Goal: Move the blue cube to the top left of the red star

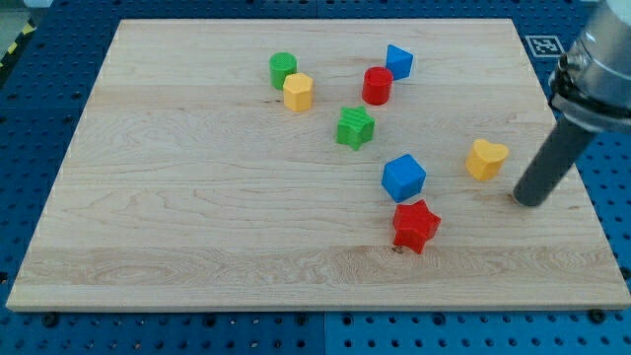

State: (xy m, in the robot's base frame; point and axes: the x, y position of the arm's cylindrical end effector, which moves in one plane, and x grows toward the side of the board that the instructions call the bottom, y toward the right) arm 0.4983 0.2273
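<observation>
Blue cube (403, 177) sits touching the red star (415, 226), just above it. My tip (528, 200) rests bare beside the yellow heart (486, 159), arm cropped at the view's right.

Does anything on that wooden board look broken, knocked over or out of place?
Nothing stands out. The blocks lie loose on the board, none visibly damaged; the blue cube sits just above the red star, my tip off to their right.

No readable words, numbers or brand names appeared anywhere. The one sign was a black-and-white square marker (541, 44), of the fiducial kind, which lay on the blue surface just beyond the board's (197, 197) top right corner; the arm did not hide it, and its pattern was too small to decode. The blocks carried no markings.
</observation>
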